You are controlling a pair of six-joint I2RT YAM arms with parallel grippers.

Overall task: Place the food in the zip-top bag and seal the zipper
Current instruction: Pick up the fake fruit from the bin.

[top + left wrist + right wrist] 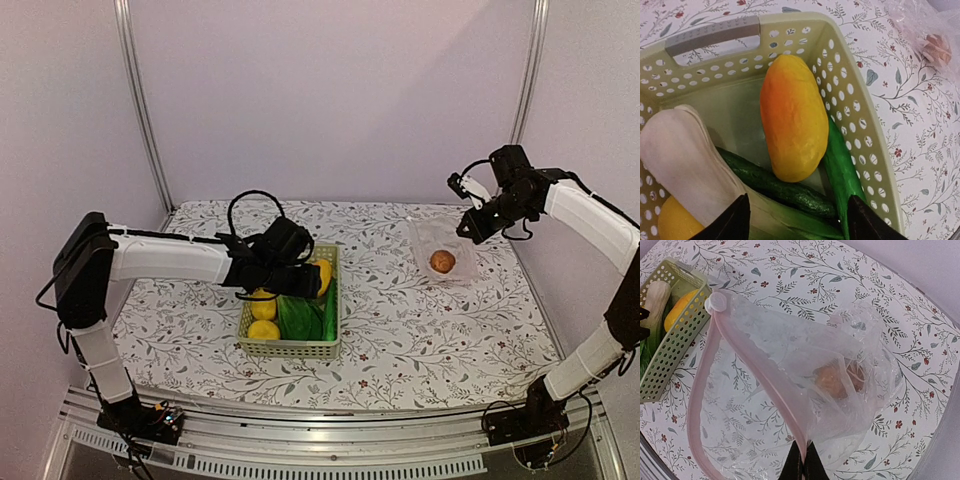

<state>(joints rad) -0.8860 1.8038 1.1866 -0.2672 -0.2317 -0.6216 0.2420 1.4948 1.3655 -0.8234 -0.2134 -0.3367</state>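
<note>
The pale green basket (290, 348) holds the food: a yellow-orange fruit (792, 117), a dark cucumber (775, 185), a bok choy with a white stem (685, 165) and a yellow lemon (675, 222). My left gripper (290, 262) hovers open just over the basket, its tips (795, 225) on either side of the cucumber and the bok choy leaf. The zip-top bag (440, 240) lies at the right with the small brown piece (442, 262) inside. My right gripper (802, 465) is shut on the bag's mouth edge at the pinkish zipper (769, 393) and holds it up and open.
The basket (670, 355) stands left of the bag. The zipper's slider (717, 301) sits at the strip's far end, near the basket. Metal frame posts (140, 100) and pale walls bound the floral table (400, 330).
</note>
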